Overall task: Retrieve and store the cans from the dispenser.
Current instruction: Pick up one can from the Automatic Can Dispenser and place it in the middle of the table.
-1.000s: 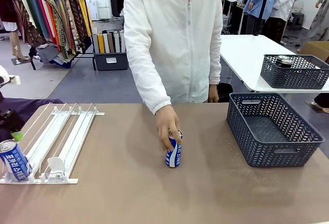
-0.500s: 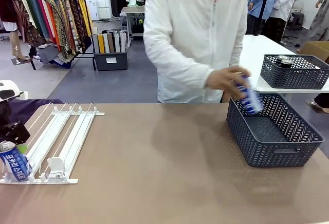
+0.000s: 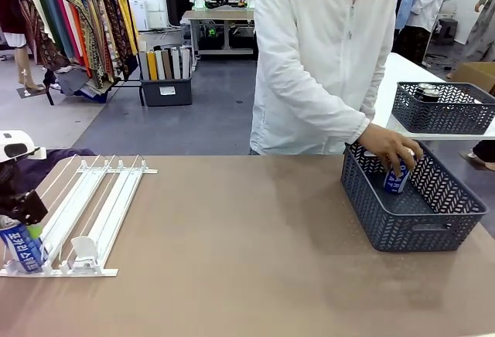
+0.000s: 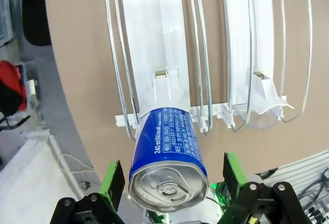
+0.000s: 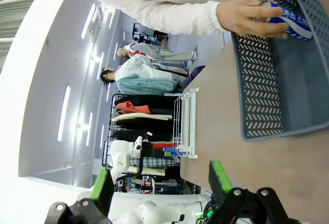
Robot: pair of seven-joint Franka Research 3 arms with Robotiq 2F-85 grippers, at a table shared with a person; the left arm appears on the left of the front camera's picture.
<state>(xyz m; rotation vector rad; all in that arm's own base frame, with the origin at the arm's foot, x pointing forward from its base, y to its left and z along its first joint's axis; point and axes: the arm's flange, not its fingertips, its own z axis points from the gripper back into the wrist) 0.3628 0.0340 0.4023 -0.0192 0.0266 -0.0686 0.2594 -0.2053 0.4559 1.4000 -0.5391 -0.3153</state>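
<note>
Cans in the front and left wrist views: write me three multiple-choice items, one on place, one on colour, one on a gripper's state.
1. Where does the person's hand hold the held can? A raised overhead; B down inside the dark grey basket; C behind the person's back.
2. What colour is the dispenser can at the near end of the dispenser? A blue and white; B black and yellow-green; C red.
3. How is the left gripper? A shut on the dispenser can; B shut and empty; C open, a pad on either side of the dispenser can.
Key: 1 B, hand and can sit within the basket's walls; 2 A, blue body with white lettering; 3 C, gaps show between pads and can.
</note>
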